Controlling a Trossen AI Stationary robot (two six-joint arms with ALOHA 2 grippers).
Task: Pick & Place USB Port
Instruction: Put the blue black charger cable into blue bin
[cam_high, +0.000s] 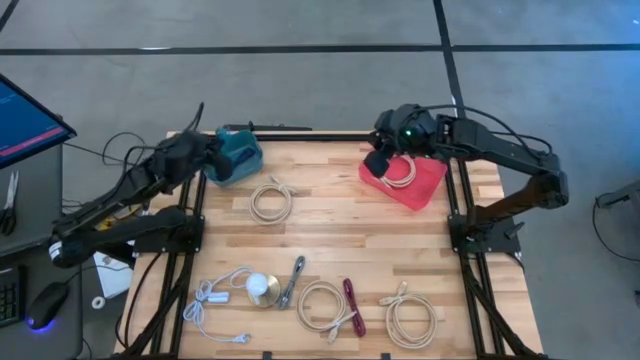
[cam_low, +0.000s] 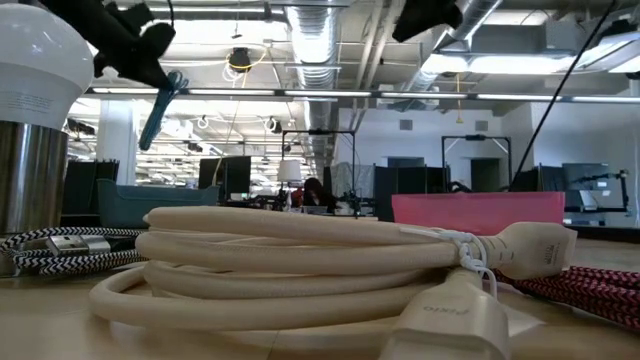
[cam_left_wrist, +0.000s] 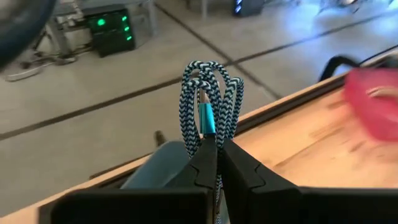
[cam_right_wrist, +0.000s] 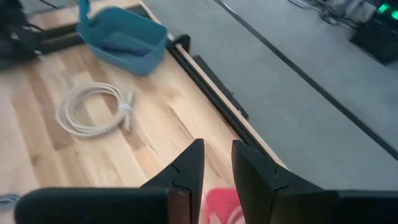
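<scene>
- Two arms reach over the far edge of the wooden table (cam_high: 330, 225), one at each far corner.
- Left gripper (cam_left_wrist: 217, 147) hangs above the teal bin (cam_high: 238, 157) at the far-left corner, its fingers pinched together on a blue-and-white braided cable (cam_left_wrist: 208, 93), which loops up beyond the fingertips.
- Right gripper (cam_right_wrist: 217, 152) hovers above the red bin (cam_high: 405, 180) at the far-right corner; a narrow gap shows between its fingers and nothing is caught in it.
- One cream cable (cam_high: 400, 172) lies coiled inside the red bin.
- Another cream coil (cam_high: 271, 199) rests on the bare wood just beside the teal bin, toward the middle of the table.
- Along the near edge lie a white cable with a small white adapter (cam_high: 212, 297), a round white-topped object (cam_high: 263, 288), a dark cable (cam_high: 292, 282), a cream coil (cam_high: 322, 305), a red braided cable (cam_high: 353, 305) and one more cream coil (cam_high: 409, 317).
</scene>
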